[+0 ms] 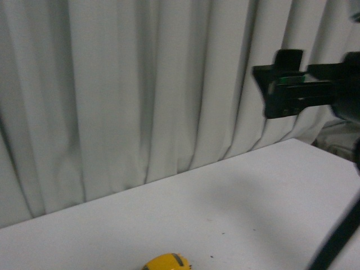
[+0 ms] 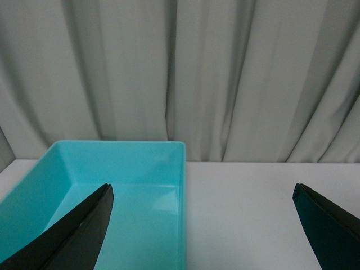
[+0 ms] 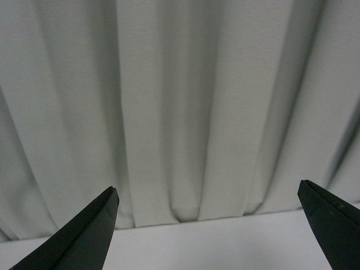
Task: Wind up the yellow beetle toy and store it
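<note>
Only the roof of the yellow beetle toy shows, at the bottom edge of the front view, resting on the white table. The black end of my right arm hangs high at the right, well above and away from the toy. In the right wrist view my right gripper is open and holds nothing, facing the curtain and the table's far edge. My left gripper is open and holds nothing too. One of its fingers is over a turquoise bin, the other over bare table.
A pale grey curtain hangs along the back of the table. The turquoise bin shows nothing in the part I see. A black cable or strut crosses the front view's lower right corner, with crumpled grey material beyond the table's right edge.
</note>
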Robot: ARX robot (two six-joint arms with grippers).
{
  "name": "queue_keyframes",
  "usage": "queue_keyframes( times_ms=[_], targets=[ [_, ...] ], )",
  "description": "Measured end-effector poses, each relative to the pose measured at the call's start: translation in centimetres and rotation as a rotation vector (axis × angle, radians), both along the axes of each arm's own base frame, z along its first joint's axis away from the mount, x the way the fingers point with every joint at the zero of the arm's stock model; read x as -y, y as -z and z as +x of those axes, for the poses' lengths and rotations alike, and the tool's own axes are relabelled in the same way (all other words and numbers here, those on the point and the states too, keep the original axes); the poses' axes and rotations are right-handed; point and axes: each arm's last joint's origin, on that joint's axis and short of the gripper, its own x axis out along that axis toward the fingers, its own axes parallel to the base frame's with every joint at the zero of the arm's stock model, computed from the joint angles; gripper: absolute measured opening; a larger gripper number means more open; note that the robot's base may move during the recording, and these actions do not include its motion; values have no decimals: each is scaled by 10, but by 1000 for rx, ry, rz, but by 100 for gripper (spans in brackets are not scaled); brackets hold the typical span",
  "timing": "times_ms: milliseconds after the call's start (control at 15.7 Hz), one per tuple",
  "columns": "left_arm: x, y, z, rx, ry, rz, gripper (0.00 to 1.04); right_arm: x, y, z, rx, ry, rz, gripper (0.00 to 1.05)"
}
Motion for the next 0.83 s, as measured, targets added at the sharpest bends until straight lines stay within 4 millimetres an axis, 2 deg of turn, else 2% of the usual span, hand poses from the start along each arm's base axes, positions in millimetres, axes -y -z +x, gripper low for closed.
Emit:
queue_keyframes(
  times_ms=[191,254,382,636,827],
  targets=[
    [0,0,0,1,1,0,98,7,-16,61,-129,-351,-157,98],
    [0,0,0,1,1,0,98,5,-15,77,-183,-479,-226,98],
    [0,0,0,0,1,0,98,-5,-1,104,-335,-714,-351,98],
    [0,0,0,1,1,0,98,-27,40,127,-635,-1109,-570,98],
    [0,0,0,1,1,0,98,-40,61,136,-806,-1336,-753,98]
  ],
)
